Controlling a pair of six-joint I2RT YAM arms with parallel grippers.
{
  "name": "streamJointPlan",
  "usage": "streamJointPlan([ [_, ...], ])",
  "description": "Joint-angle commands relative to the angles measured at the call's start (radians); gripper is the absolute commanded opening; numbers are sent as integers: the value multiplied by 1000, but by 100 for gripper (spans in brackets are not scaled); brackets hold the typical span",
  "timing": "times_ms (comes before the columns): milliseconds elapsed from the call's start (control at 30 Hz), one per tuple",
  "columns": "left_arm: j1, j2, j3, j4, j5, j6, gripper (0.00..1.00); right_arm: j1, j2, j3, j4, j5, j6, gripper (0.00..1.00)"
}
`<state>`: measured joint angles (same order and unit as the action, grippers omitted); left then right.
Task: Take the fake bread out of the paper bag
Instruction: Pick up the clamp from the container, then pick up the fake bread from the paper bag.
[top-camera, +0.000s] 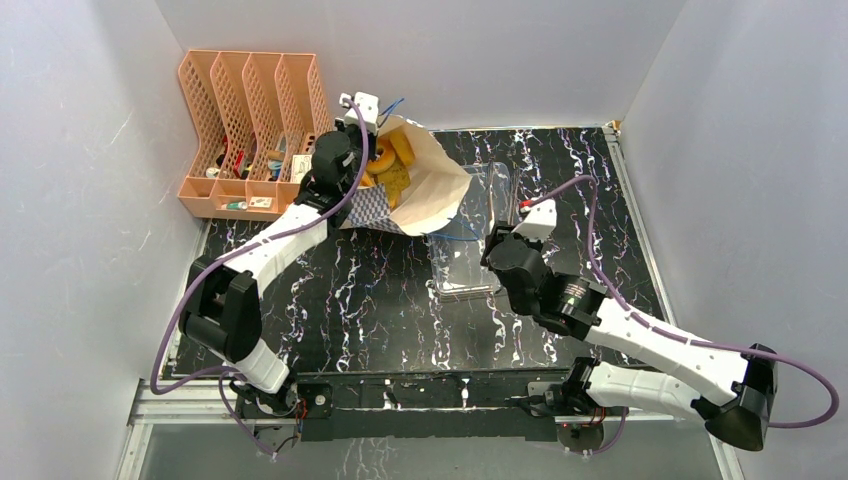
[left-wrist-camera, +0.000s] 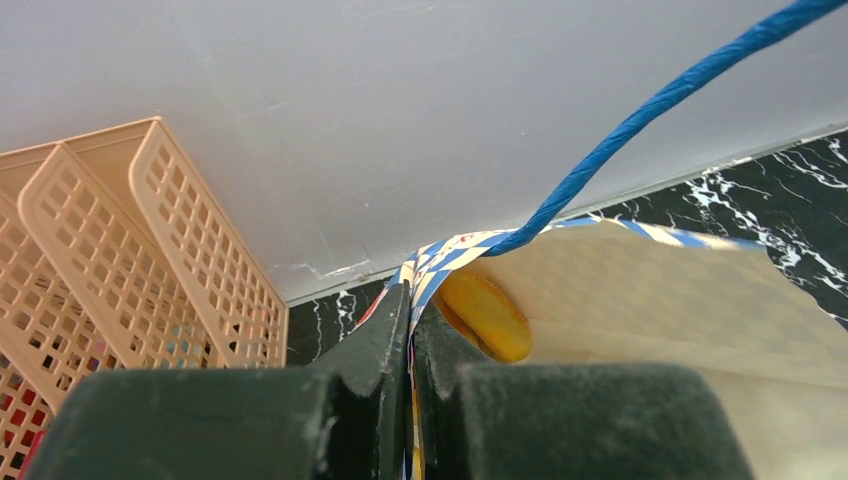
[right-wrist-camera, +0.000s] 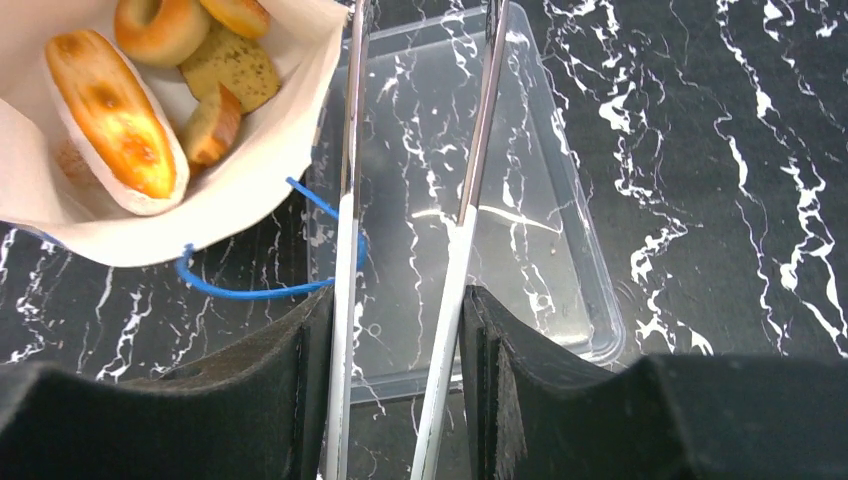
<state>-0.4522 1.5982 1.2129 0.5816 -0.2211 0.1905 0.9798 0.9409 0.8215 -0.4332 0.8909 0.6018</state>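
Top external view showed the left end effector (left-wrist-camera: 410, 325) clenching the checkered paper bag (top-camera: 440, 185) by its rim, the right end effector (right-wrist-camera: 398, 325) grasping thin metal tongs (right-wrist-camera: 348, 140), next needing to reach the long golden toy loaf (right-wrist-camera: 115, 110).

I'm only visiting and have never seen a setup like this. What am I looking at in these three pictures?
Two robot arms are bolted to a black marbled table. One picture looks down from above. The other two come from a small camera on each wrist. The left claw is pinched shut on the rim of the paper bag, whose open mouth shows the fake bread inside. The right claw grips thin metal tongs, which reach out over a clear plastic tray. A peach mesh organizer stands at the back left.
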Motion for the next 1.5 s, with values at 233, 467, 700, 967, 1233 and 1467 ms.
streamJointPlan([
  [233,-61,-77,-17,15,21,15,0,5,-49,144,63,-99,-112,31],
  [467,-90,-58,-12,10,9,34,0,5,-25,180,24,-253,-129,31],
  [700,-114,-41,6,-1,-1,56,0,16,-35,148,-2,-371,-93,31],
  [967,-134,-30,16,-9,5,72,0,19,-36,103,5,-457,-66,31],
  [1233,-137,-68,-6,-43,32,73,0,17,31,25,126,-498,-31,31],
  [1467,-137,-118,-27,-109,66,63,0,3,169,27,306,-506,-8,29],
])
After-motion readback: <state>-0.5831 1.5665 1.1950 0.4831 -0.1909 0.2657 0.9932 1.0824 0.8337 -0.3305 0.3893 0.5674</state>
